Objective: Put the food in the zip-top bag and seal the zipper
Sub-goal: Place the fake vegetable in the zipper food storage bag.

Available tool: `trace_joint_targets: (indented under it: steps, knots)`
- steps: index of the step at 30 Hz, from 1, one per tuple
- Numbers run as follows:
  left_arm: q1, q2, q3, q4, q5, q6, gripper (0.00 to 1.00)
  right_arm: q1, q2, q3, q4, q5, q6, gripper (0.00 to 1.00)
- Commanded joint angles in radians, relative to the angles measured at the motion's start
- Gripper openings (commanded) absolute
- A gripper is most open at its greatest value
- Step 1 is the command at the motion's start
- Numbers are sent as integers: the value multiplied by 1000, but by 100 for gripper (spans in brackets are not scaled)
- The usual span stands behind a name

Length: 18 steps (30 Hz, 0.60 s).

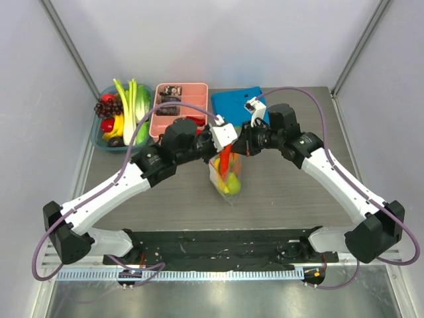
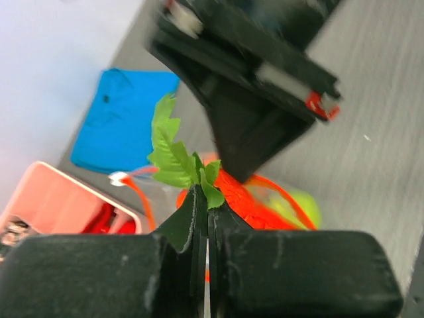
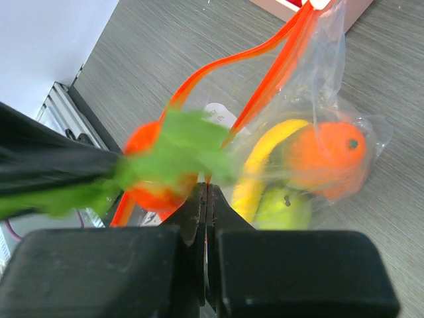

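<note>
Gripping a carrot (image 2: 233,197) by its green leaves (image 2: 172,156), the left claw (image 2: 204,199) is holding it at the mouth of the bag (image 3: 328,86), near the middle of the table (image 1: 298,199). The right claw (image 3: 205,195) is pinching the bag's edge by the orange zipper strip (image 3: 277,59), fingers closed. A banana (image 3: 265,152), an orange (image 3: 331,159) and a pear (image 3: 281,209) are lying inside.

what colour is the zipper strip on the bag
Orange-red. The zipper shows best in the right wrist view.
</note>
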Motion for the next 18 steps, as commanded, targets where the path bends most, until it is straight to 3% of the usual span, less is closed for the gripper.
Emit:
trace_joint_targets:
  steps: [1, 4, 5, 6, 10, 11, 12, 16, 18]
  knots:
    - [-15, -28, -40, 7, -22, -53, 7, -2, -58, -1, 22, 5, 18, 1]
    - [-15, 6, 7, -123, 12, -116, 37, -4, -66, -12, 25, 5, 20, 1]
    - [-15, 20, 24, -155, 26, -130, 65, -4, -67, -12, 27, 2, 20, 1]
    - [-15, 43, 44, -212, 15, -149, 73, -4, -69, -15, 28, 2, 17, 1]
    - [36, 65, 148, -289, 10, -254, 83, -4, -69, -20, 33, -4, 8, 1]
    - [102, 60, 176, -289, 20, -300, 91, -4, -67, -21, 33, -4, 3, 1]
    - [138, 54, 189, -292, 29, -321, 93, -4, -67, -20, 31, -7, 0, 1]
    - [372, 69, 292, -320, 40, -447, 95, -4, -66, -15, 31, -2, -12, 1]
    - [500, 91, 347, -338, -34, -481, 93, -4, -67, -15, 33, 2, -15, 1]
